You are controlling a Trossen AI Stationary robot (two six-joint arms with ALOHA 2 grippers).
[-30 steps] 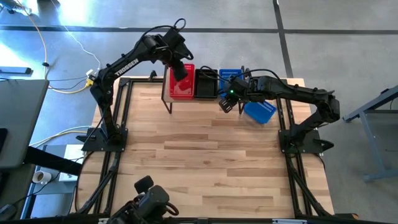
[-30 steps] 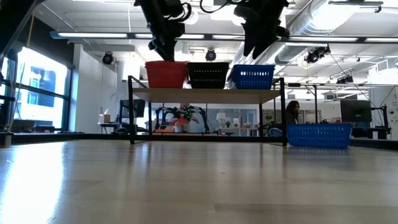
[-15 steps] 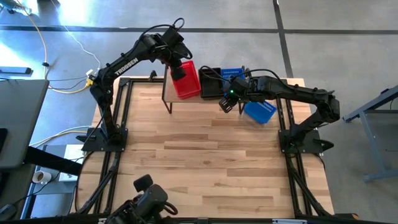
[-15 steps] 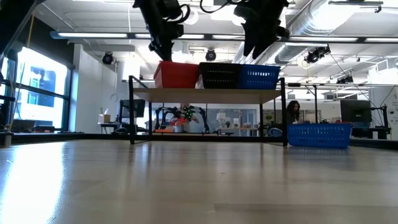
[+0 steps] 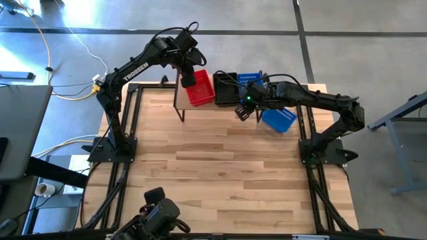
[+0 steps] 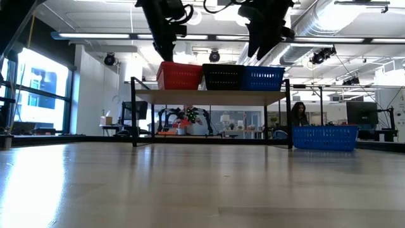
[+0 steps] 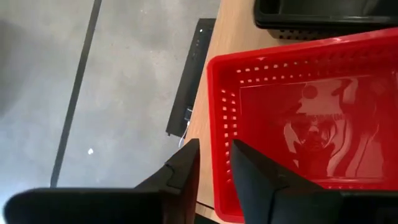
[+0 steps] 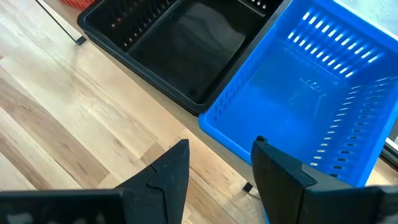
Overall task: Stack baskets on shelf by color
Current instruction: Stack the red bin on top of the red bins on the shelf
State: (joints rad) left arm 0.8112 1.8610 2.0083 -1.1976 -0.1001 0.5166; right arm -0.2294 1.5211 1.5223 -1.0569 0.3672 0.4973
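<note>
Bright ceiling lights and grey floor all around, and the pale wood worktop [image 5: 227,167] sits between the two arm bases with the little shelf [image 6: 209,96] at its far edge. Up on that shelf, three baskets in a row: the red basket [image 5: 199,88] at the left arm's end, skewed at an angle to its neighbours, the black basket [image 5: 225,89] in the middle, the blue basket [image 5: 248,80] at the right arm's end, and from table height they stand side by side with the black and blue touching. The left hand [image 7: 211,163] is right over the red basket's outer end, one finger outside the short wall and one inside, the rim running between them with only a narrow gap; whether the pads actually press the plastic, I can't tell. The right hand [image 8: 217,163] hangs just above the shelf's front edge near the black and blue baskets, fingers partly open, nothing between them. Off the shelf, a second blue basket [image 5: 278,119] lies on the worktop beside the shelf's right legs, under the right arm. Far back in the room, a person [image 6: 297,117] is seated behind that basket.
</note>
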